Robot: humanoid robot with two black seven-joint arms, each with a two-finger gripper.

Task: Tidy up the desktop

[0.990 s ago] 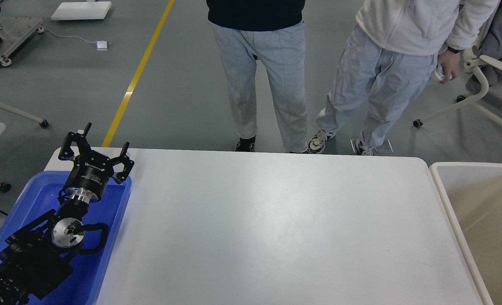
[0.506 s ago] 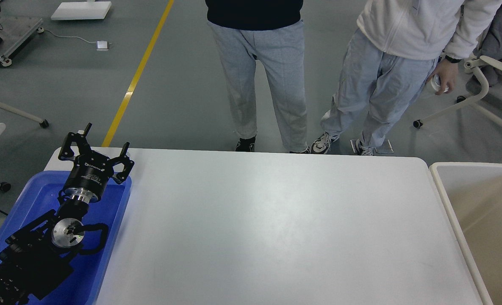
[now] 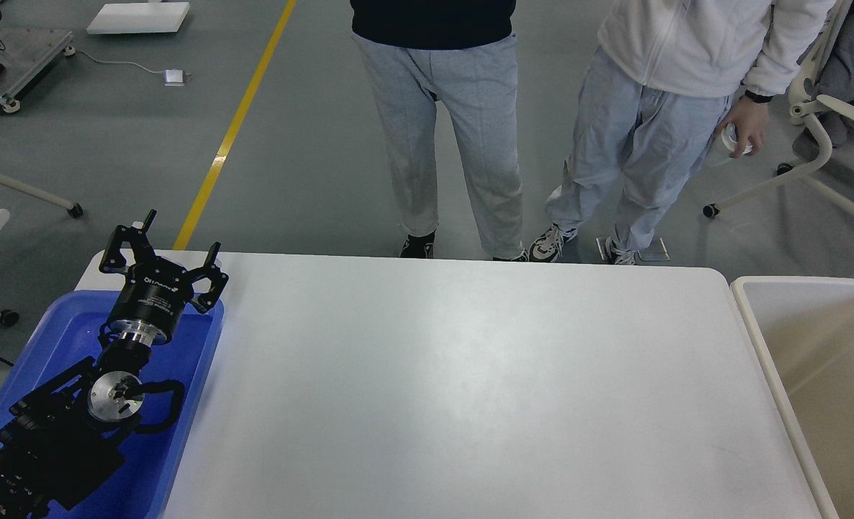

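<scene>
Large smooth white rectangular desktop with rounded corners (image 3: 470,389) fills centre and lower frame. Blue plastic tray (image 3: 189,404) sits at lower left, overlapping the desktop's left edge. Black left arm enters from lower-left corner over the tray; left gripper (image 3: 163,252) hangs above the tray's far end, fingers spread apart, holding nothing. Beige-white plastic bin (image 3: 765,346) at right edge, just beside the desktop. Two people in light grey trousers (image 3: 441,130) stand beyond the far edge, upper frame. Right arm out of frame.
</scene>
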